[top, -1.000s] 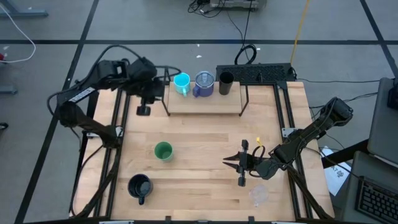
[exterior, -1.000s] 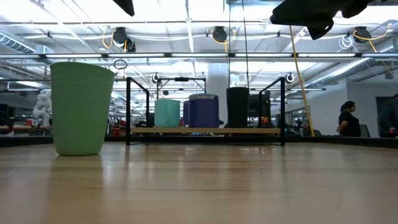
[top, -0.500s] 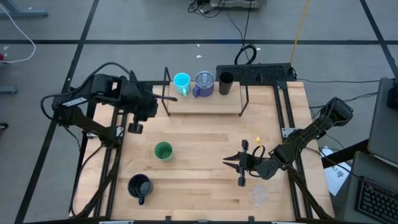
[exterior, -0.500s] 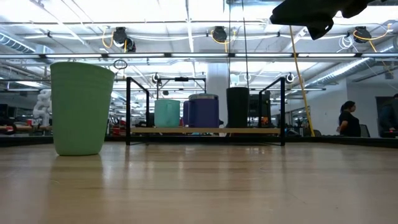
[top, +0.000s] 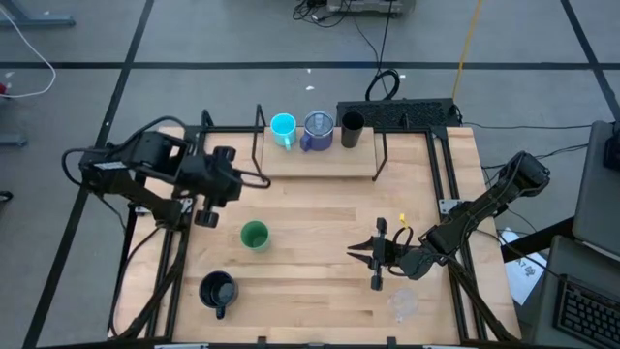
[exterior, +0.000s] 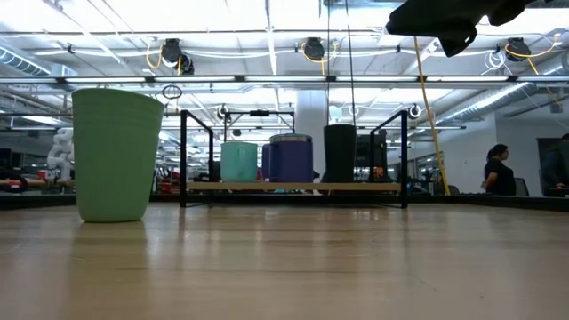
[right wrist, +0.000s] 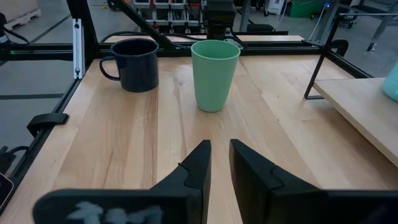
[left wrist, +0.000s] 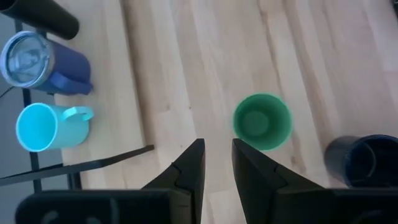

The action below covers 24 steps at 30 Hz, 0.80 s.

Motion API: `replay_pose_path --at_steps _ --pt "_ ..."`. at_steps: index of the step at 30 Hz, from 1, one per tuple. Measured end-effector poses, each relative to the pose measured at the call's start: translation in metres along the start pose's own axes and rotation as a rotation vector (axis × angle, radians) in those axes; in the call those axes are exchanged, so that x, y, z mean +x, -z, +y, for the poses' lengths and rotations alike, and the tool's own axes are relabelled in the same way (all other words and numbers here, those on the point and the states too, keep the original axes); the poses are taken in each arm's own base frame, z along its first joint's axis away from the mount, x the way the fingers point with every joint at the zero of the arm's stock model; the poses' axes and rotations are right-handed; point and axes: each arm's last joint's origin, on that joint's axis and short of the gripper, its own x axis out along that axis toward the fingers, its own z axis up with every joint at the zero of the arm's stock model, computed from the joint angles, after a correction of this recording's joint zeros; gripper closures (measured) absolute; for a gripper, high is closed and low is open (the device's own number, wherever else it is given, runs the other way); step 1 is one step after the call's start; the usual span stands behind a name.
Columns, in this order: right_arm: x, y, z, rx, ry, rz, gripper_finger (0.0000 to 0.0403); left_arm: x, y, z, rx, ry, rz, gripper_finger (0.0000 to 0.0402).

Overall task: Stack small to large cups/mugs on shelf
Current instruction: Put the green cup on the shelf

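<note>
Left pincer over the counter near the green cup, 3 cups on the shelf

The cyan mug (top: pixel 283 127), the purple mug (top: pixel 317 130) and the dark tumbler (top: pixel 352 130) stand in a row on the shelf (top: pixel 320 161); the green cup (top: pixel 254 236), the black mug (top: pixel 218 290) and the clear cup (top: pixel 402 304) wait on the counter (top: pixel 320 218). The left pincer (top: pixel 206 208), narrowed with a slim gap and empty, hovers just beside the green cup, seemingly heading for it; next it must drop to the rim and close. The right pincer (top: pixel 376 260), nearly closed and empty, idles near the clear cup
</note>
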Motion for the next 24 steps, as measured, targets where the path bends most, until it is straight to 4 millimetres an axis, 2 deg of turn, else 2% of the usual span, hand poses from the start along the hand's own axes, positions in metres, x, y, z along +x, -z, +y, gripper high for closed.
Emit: replay_pose_path --at_steps 8,19,24 --pt "0.0 0.0 0.0 0.0 0.0 0.0 0.0355 0.007 0.0 -0.015 -0.029 0.031 0.025 0.0319" --pt "0.0 0.0 0.0 0.0 0.0 0.0 0.0355 0.035 0.005 -0.036 -0.032 0.059 0.129 0.0318" --pt "0.0 0.0 0.0 0.0 0.0 0.0 0.0355 0.044 0.005 -0.045 -0.014 0.072 0.124 0.0318"
